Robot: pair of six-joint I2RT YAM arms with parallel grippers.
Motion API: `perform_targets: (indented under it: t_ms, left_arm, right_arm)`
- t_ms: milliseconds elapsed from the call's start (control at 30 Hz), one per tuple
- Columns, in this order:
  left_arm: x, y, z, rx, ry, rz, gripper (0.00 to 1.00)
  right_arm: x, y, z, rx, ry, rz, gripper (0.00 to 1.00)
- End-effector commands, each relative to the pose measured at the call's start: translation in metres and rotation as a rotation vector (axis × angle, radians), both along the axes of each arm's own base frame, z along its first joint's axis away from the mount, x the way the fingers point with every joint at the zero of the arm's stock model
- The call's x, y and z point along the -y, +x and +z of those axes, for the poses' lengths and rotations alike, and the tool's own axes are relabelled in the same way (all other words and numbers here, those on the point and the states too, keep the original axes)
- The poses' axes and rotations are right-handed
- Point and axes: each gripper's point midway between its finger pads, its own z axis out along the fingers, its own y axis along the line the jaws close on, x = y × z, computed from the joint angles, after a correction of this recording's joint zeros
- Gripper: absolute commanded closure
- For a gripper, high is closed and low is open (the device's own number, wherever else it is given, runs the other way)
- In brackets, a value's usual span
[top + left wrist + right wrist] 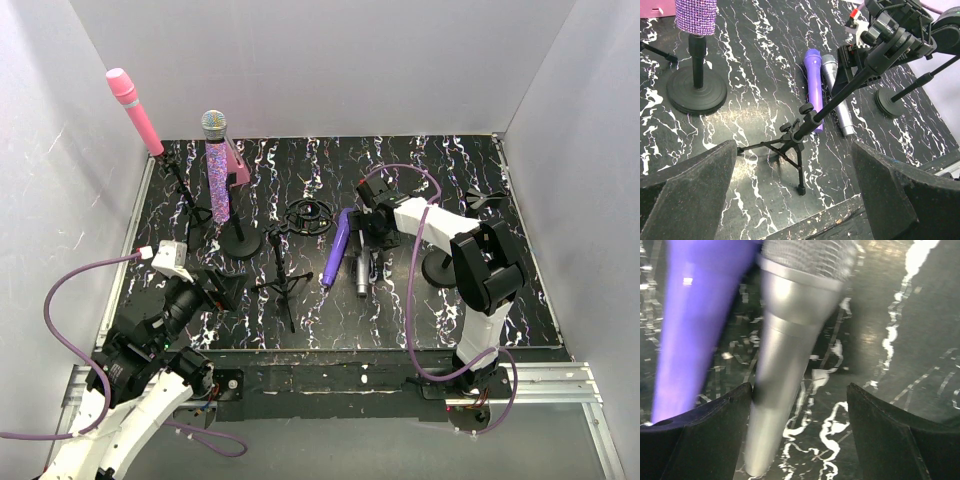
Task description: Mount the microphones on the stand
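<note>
The pink microphone [135, 110] sits tilted on a tripod stand at the back left. The glittery purple microphone [216, 165] stands on a round-base stand [240, 243]. The plain purple microphone [337, 247] and the silver-grey microphone [361, 272] lie side by side on the table. My right gripper [370, 238] is open, low over them. In the right wrist view the silver-grey microphone [790, 355] lies between the fingers [695, 440], close to the left one, with the purple microphone [695, 325] outside. My left gripper [795, 200] is open and empty, near an empty tripod stand [790, 145].
A second round-base stand [440, 268] stands by the right arm. A black ring mount [310, 215] sits on top of the tripod stand near my left gripper. A pink wedge block [238, 165] sits behind the glittery microphone. The tripod's clip [895, 37] leans towards the right arm. White walls enclose the table.
</note>
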Motion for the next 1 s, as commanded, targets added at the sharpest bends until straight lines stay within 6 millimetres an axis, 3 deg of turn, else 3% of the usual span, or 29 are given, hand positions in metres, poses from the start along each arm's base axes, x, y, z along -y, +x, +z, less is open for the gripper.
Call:
perform_targets:
  t_ms: [0,167,467,767,967]
  left_arm:
    - [-0.003,-0.001,0.001,0.015,0.002,0.006,0.02]
    - [-0.003,-0.001,0.001,0.019,-0.001,0.004,0.02]
    - [-0.002,-0.004,0.004,0.029,-0.011,-0.001,0.02]
    - [0.0,-0.007,0.009,0.037,-0.036,-0.017,0.02]
    - [0.002,-0.015,0.03,0.059,-0.132,-0.031,0.02]
  right_arm:
    - [0.04,0.003,-0.001,0.04,-0.153,-0.023,0.17]
    - [0.025,-0.003,0.016,0.057,-0.038,0.015,0.12]
    - [0.029,-0.006,-0.017,-0.051,-0.071,0.016,0.24]
    - [0.042,-0.003,-0.017,-0.011,-0.108,0.012,0.63]
    - [0.044,0.006,0.012,0.077,-0.067,0.005,0.91]
